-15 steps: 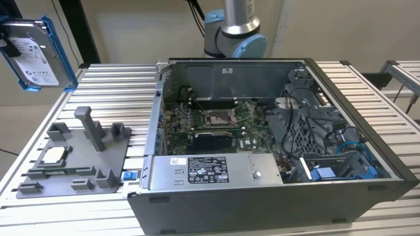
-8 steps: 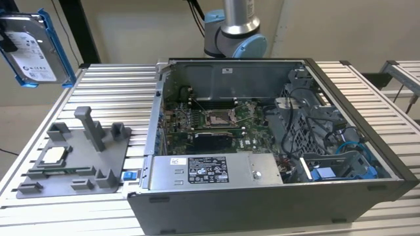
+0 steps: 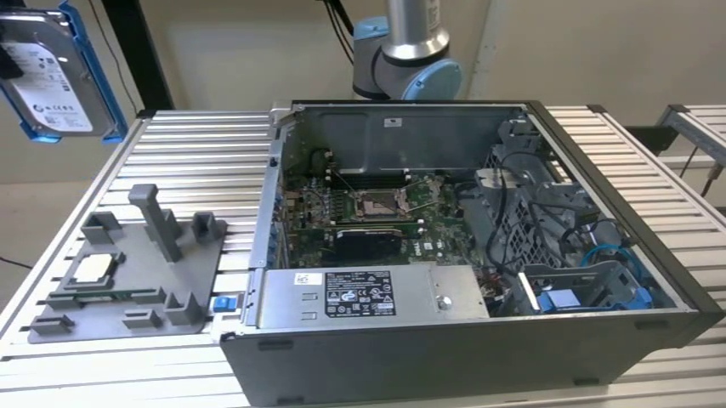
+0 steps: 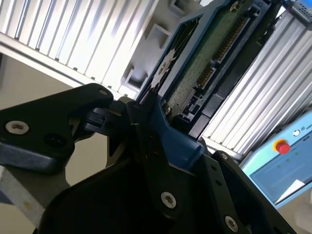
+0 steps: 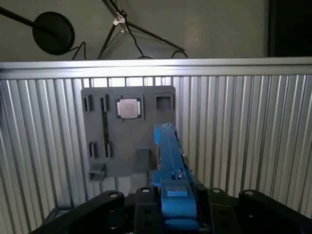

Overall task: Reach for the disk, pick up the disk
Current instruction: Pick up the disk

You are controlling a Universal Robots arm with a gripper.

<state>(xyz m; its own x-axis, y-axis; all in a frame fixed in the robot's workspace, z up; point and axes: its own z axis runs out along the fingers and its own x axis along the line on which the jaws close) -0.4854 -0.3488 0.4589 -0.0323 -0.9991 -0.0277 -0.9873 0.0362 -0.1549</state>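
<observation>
Silver metal with a white label and a blue plastic frame, the one flat disk (image 3: 51,72) is hanging up in the air at the exterior view's left, well above the ribbed metal table (image 3: 193,161). In the first wrist view, the black gripper (image 5: 173,207) is squeezing its jaws tight on the disk's blue edge. One grey plastic tray (image 3: 170,280) is holding one small square silver chip (image 3: 91,268), and one open computer case (image 3: 454,357) is sitting beside it, full of wires.
</observation>
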